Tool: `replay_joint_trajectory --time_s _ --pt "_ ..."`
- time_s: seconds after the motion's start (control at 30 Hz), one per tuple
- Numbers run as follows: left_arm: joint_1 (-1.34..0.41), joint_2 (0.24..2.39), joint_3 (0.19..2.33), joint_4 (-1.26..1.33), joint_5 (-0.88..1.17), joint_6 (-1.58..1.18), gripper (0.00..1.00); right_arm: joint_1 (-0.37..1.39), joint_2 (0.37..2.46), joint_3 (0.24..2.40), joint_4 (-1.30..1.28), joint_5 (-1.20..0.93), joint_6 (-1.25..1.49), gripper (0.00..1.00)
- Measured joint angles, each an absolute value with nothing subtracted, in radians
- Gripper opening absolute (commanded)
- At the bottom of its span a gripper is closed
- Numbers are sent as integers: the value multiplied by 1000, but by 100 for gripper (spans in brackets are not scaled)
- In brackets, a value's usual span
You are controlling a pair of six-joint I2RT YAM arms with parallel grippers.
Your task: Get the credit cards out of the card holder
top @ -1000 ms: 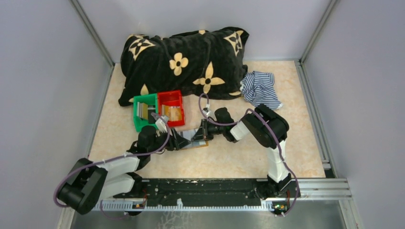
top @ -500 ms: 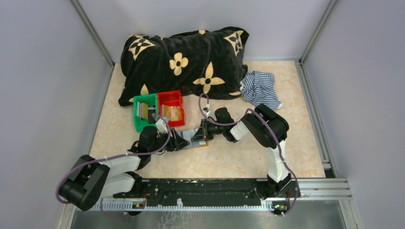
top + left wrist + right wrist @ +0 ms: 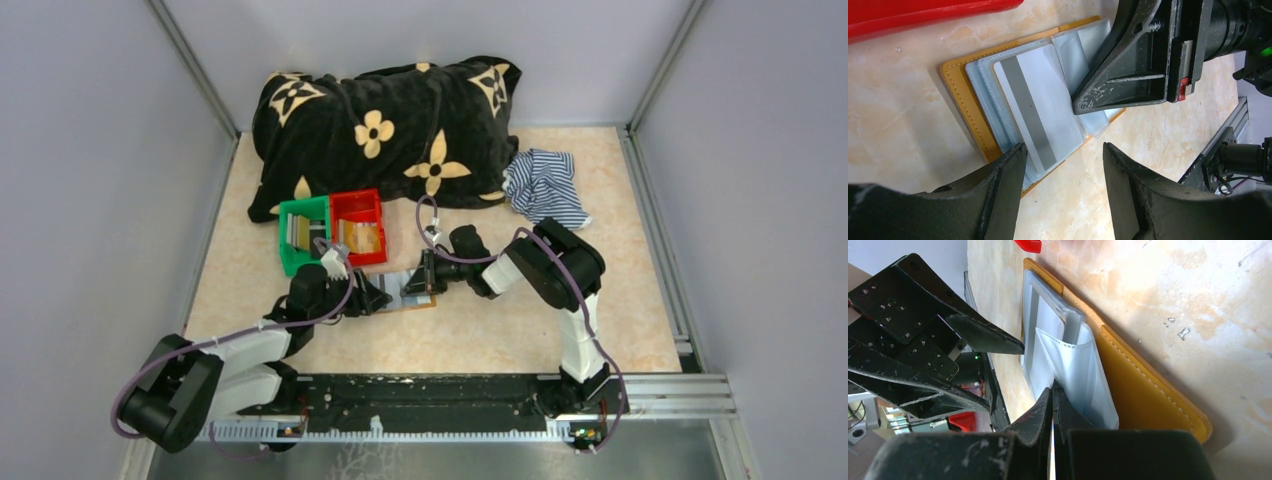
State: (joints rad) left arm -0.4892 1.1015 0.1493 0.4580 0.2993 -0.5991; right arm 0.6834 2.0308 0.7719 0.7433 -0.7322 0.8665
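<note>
Beige table (image 3: 898, 125): left fingers (image 3: 1003, 190) spread over card holder (image 3: 955, 84); right fingers (image 3: 1038, 425) clenched, pressing it.

leathery card holder (image 3: 962, 100), glossy plastic sleeves (image 3: 1083, 45)

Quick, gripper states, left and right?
Left gripper: open, holding nothing, fingers at the card holder edge.
Right gripper: shut, tips pressing on the card holder.
</note>
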Motion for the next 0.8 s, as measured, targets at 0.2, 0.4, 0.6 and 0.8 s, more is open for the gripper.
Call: replay_joint_trajectory --time_s 0.2,0.4,0.6,0.8 --pt "-485 1160 149 537 309 -603 64 680 2030 772 756 -748 875 31" --pt "-481 1188 149 577 316 -605 64 680 2030 772 792 -773 891 39" --pt "-480 1193 149 584 318 -606 64 678 2035 772 801 -772 896 30" --pt "-480 1195 149 585 318 -607 64 675 2048 772 806 -762 905 13"
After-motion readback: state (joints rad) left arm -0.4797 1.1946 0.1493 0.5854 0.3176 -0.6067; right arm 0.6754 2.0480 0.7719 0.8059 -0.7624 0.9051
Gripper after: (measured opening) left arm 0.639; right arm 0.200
